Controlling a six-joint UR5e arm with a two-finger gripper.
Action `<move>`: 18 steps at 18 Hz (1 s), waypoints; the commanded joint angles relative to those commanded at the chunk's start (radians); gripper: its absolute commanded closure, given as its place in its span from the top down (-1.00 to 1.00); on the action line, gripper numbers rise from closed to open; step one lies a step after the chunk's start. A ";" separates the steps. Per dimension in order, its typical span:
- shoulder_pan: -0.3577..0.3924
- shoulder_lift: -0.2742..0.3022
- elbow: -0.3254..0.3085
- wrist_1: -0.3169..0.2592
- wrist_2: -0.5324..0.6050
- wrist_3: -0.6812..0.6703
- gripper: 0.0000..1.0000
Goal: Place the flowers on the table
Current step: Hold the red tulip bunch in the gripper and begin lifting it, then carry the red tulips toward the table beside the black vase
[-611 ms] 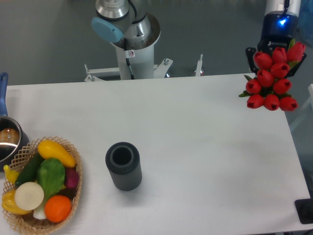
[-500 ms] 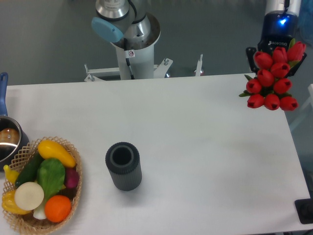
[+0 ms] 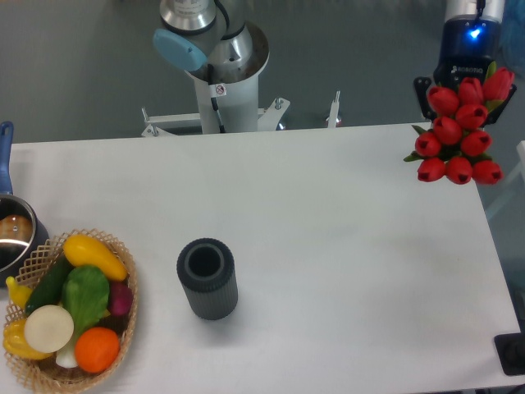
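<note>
I am holding the flowers (image 3: 458,134) up at the far right corner of the desk (image 3: 328,238), the red buds hanging just over its edge, partly beyond it. My gripper (image 3: 464,82) sits behind the bunch, so my fingers are mostly hidden; since the bunch hangs in the air beneath them, I judge them clamped on the stems. Compared with half a second ago the bunch has drifted only a touch to the right and barely changed height, so the set-down has not begun. The dark cylinder (image 3: 207,278) and the wicker basket (image 3: 123,328) lie well apart to the left, leaving broad white surface to lower onto.
</note>
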 joint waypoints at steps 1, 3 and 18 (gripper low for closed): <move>-0.003 0.009 0.000 -0.005 0.041 0.000 -0.15; -0.024 0.026 0.002 -0.031 0.124 -0.002 -0.15; -0.282 -0.040 -0.006 -0.285 0.672 0.026 -0.15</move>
